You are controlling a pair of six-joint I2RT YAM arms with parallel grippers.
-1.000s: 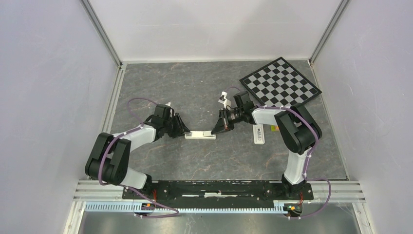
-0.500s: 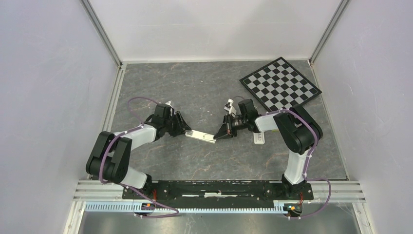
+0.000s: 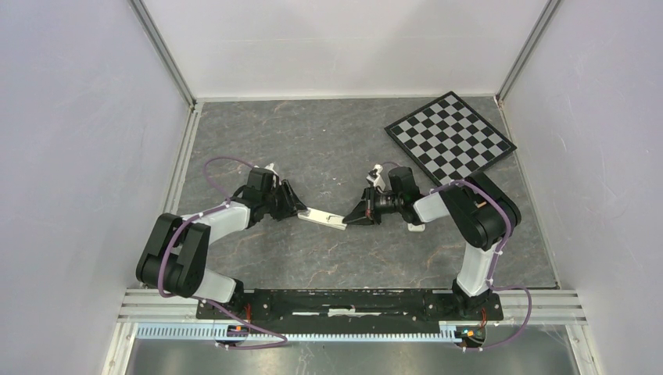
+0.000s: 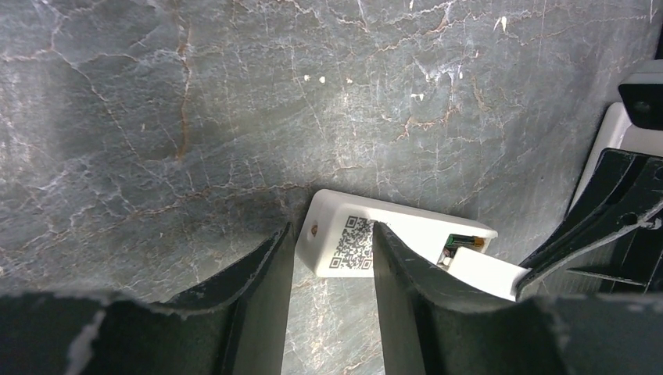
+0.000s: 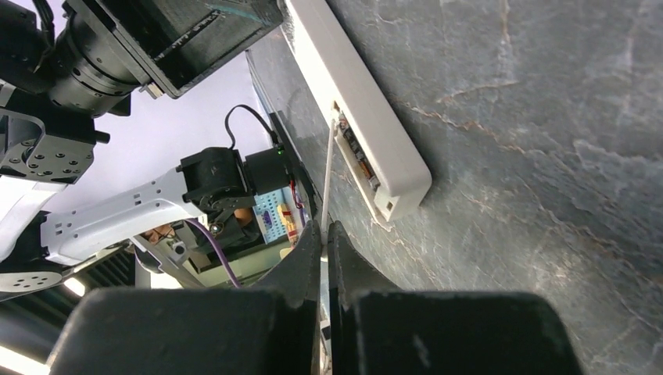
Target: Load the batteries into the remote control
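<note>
The white remote control [image 3: 322,218] lies slanted on the stone-patterned table between the two arms. In the left wrist view its QR-code end [image 4: 356,244] sits between the open fingers of my left gripper [image 4: 331,228], with a narrow gap beside the left finger [image 4: 262,269]. At its far end the battery bay is uncovered, and one dark battery [image 4: 463,241] with a brassy tip shows inside. The right wrist view shows the batteries [image 5: 357,153] in that bay. My right gripper [image 5: 324,231] is shut on the thin white cover piece [image 5: 328,176], held edge-on against the bay. The cover [image 4: 489,272] overlaps the remote's end.
A checkerboard [image 3: 450,134] lies at the back right. A second white oblong object [image 3: 413,226] lies under the right arm's forearm. White walls enclose the table on three sides. A metal rail [image 3: 352,308] runs along the near edge.
The remote's right end has swung toward the near edge, so it now lies slanted. My right gripper with the cover has followed it down. My left jaws have widened a little.
</note>
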